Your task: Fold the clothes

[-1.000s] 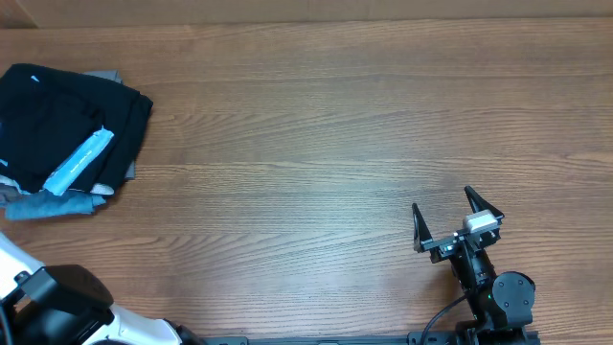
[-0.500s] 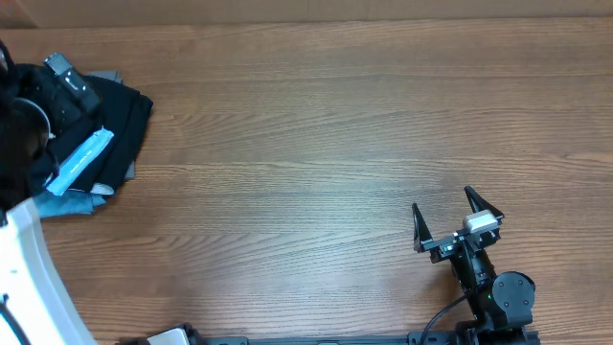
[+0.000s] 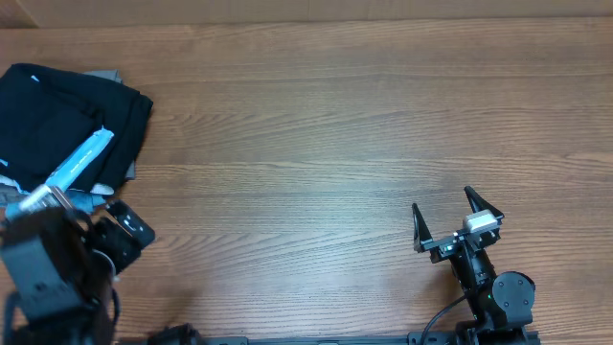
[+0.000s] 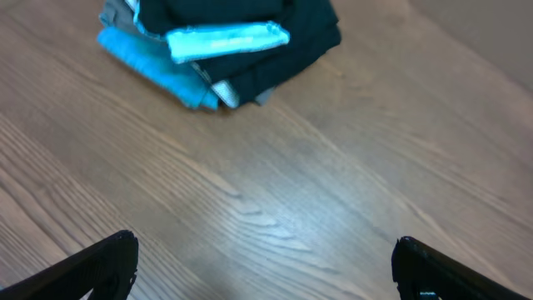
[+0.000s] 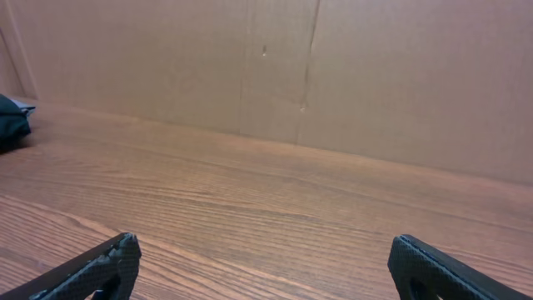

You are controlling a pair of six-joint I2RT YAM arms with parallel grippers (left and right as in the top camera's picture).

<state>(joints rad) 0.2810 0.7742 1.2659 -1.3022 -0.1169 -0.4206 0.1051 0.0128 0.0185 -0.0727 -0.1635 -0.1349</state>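
Left pincer (image 4: 262, 250), released and empty, is pulling back from the shirt (image 3: 57, 125) ahead, seemingly folded and finished; right pincer (image 3: 442, 201) is waiting released.

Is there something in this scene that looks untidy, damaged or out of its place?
Nothing is spilled or damaged. Only the left end of the table looks untidy: the black T-shirt lies folded, but a light-blue garment runs askew across it, and a blue garment sticks out from under it.
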